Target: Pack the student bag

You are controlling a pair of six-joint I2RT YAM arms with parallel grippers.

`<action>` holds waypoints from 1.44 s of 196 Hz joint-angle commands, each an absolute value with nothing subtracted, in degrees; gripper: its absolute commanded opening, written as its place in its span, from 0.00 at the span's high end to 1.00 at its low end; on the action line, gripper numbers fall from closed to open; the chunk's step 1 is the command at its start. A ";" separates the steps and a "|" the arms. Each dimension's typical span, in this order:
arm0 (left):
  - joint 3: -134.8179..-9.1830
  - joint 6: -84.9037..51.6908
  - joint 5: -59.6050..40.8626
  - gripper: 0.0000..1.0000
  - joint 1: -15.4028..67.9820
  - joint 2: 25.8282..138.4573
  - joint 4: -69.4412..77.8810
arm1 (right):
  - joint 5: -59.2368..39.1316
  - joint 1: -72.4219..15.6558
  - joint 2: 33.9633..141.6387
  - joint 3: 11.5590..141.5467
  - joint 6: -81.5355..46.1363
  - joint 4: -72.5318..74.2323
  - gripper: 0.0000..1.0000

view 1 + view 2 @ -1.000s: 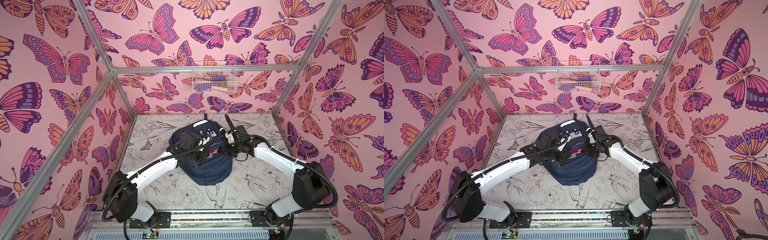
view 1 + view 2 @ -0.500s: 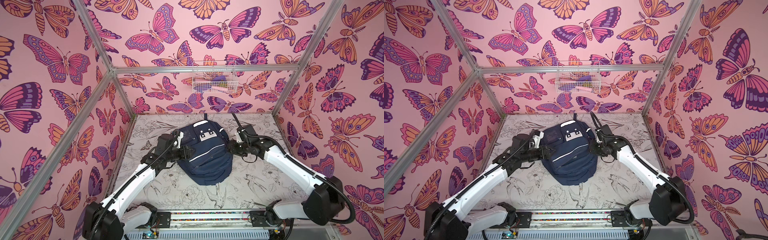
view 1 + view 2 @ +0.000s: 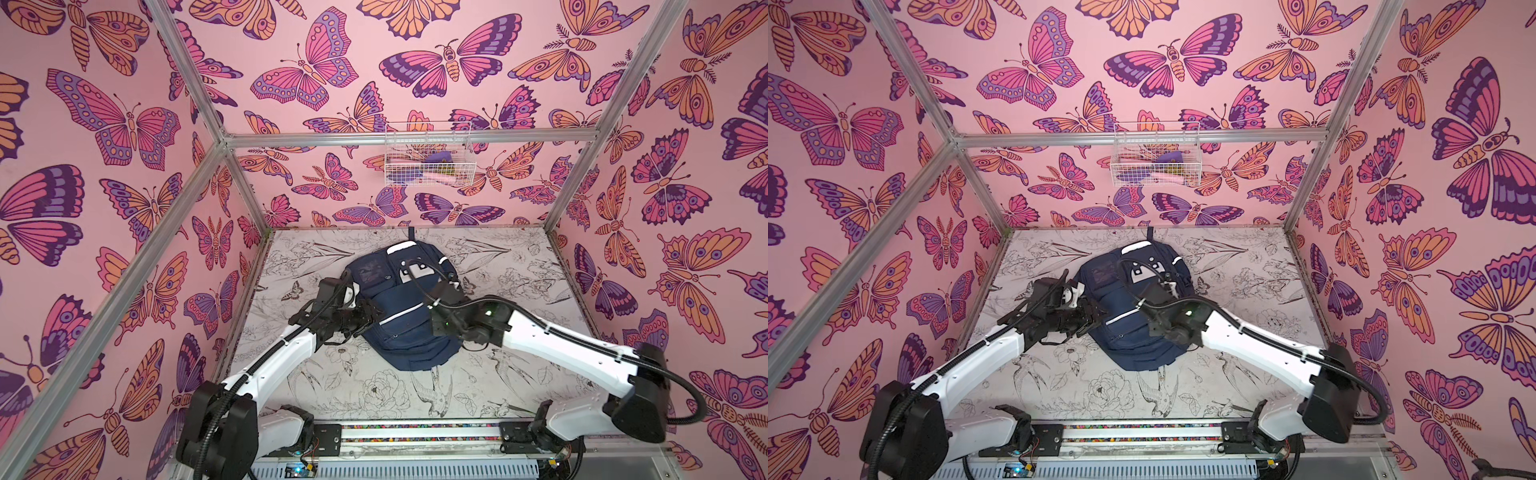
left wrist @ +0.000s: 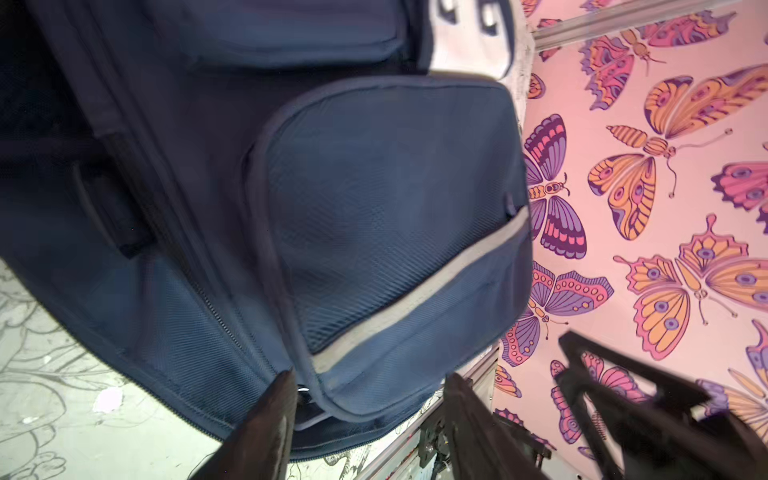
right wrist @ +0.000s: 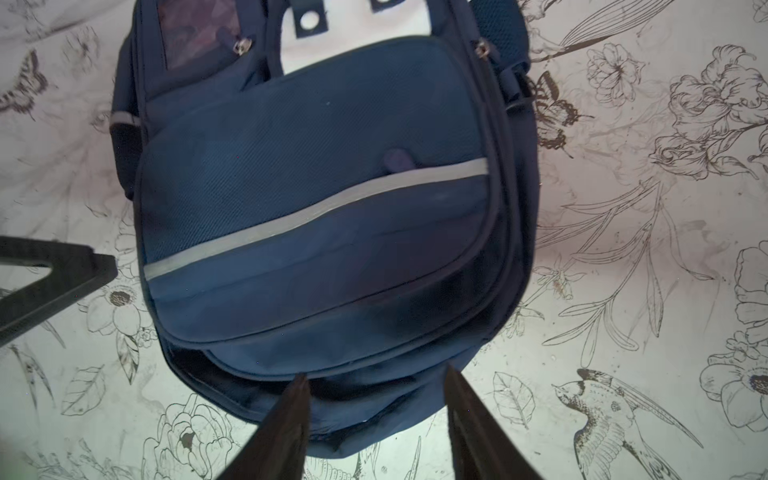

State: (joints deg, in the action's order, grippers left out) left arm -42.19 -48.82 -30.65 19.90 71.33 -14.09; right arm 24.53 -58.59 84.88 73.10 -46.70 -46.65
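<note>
Nearest the camera head, the metal rail [image 3: 415, 432] carries both arm bases, and from it the two white arms reach forward over the flower-printed table [image 3: 374, 395]. The left gripper [image 4: 370, 382] sits at the left edge of the student bag [image 3: 399, 307], about halfway along its length in both top views. Its fingers [image 4: 270, 415] stand apart with nothing clamped, and the rounded corner of the bag's front pocket shows in the gap between their tips; whether a tip touches the fabric cannot be told. The right gripper [image 5: 376, 386] hangs over the right side of the bag, its fingers also spread and holding nothing, with the bag's bottom edge visible between them. The navy bag lies flat on the table, front side up, around the middle and somewhat toward the back, its top loop pointing at the rear wall. A pale reflective stripe [image 5: 316, 216] runs across the front pocket, and the white patch [image 5: 357, 37] with black squares sits above it, partly crossed by the right arm's cable in both top views. Farthest off, a white wire basket [image 3: 428, 153] hangs on the pink butterfly wall [image 3: 311, 62], with a few items inside, too small to tell.
</note>
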 commanded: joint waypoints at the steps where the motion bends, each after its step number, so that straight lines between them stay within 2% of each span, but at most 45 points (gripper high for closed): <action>1: -39.90 -50.62 -31.98 0.41 17.58 72.33 -16.00 | 31.85 -62.74 88.52 76.46 -54.18 -52.24 0.47; 36: -40.10 -49.78 -34.06 0.42 16.41 74.90 -13.91 | 26.94 -64.42 90.49 75.28 -56.22 -47.34 0.48; 108: -38.38 -57.72 -42.71 0.54 17.38 81.71 -0.04 | 22.02 -66.99 95.27 76.74 -55.03 -41.14 0.52; 138: -39.14 -57.79 -41.86 0.60 17.67 81.42 0.51 | 21.85 -67.05 97.45 78.46 -55.03 -42.58 0.52; 166: -39.41 -58.47 -44.04 0.69 18.08 84.19 1.79 | 20.22 -67.01 99.39 79.67 -54.17 -41.85 0.51; 219: -39.44 -66.00 -45.82 1.00 18.53 83.82 10.97 | 20.13 -67.00 103.50 82.83 -54.40 -42.72 0.51; 258: -37.79 -73.47 -47.31 1.00 18.81 84.23 19.55 | 25.97 -66.74 103.36 82.85 -59.61 -46.03 0.52; 282: -36.74 -73.85 -47.36 1.00 19.38 85.24 24.16 | 22.17 -65.83 104.61 82.63 -58.09 -41.86 0.56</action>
